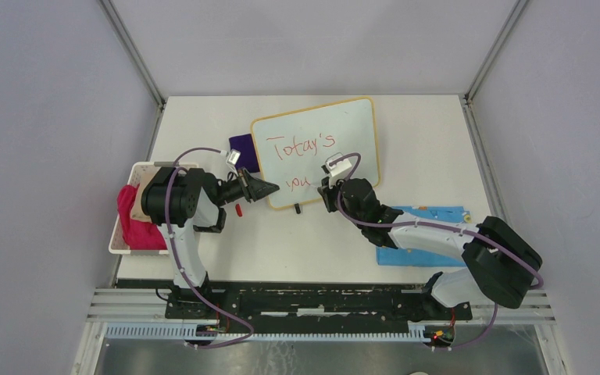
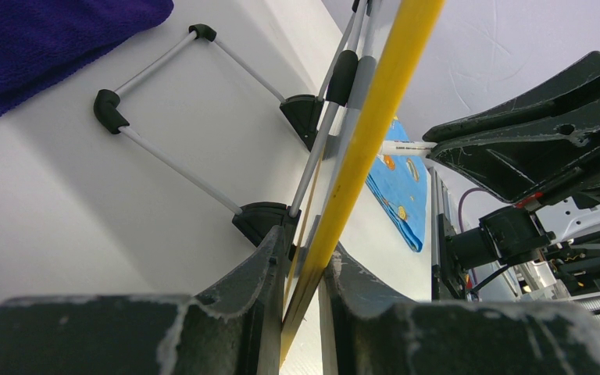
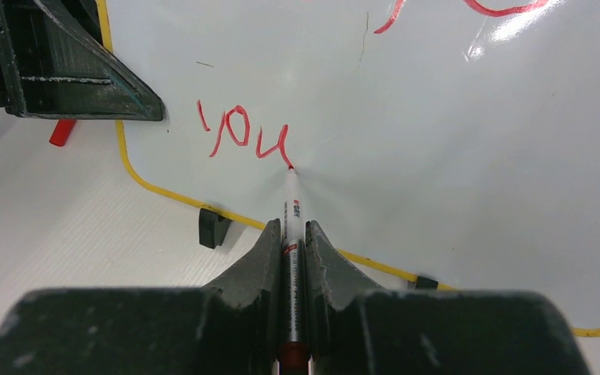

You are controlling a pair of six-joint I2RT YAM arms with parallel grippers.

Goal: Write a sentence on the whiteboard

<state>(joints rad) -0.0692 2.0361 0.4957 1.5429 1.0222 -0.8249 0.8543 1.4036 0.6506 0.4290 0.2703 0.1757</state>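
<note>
One glossy white whiteboard with a thin yellow frame (image 1: 353, 125) stands propped at the middle of the white table (image 1: 281, 250), toward its far side. On it is the sentence (image 1: 303, 146) in thin red marker: two lines so far, "Totay's" above and "you" below.

One white-barrelled marker (image 3: 291, 211) sits clamped between the narrow jaws of the right gripper (image 3: 293, 234), its red tip touching the board just past the "u". The left gripper (image 1: 269, 190) is closed on the board's lower left edge.

Only the left wrist view shows that grip close up, the yellow frame (image 2: 367, 141) pinched between the fingers (image 2: 258, 273). It alone also shows the one grey wire stand with black corner joints (image 2: 180, 166) behind the board.

The right wrist view counts two small black feet (image 3: 213, 226) under the lower edge; the top view shows one.

One red cap (image 1: 239, 209) lies on the table just beside the left gripper.

Further out are one dark purple cloth (image 1: 241, 144) behind the board's left side, one blue patterned cloth (image 1: 437, 212) under the right arm, and one white basket (image 1: 121, 234) holding a pink cloth (image 1: 137, 219) at the left edge.
</note>
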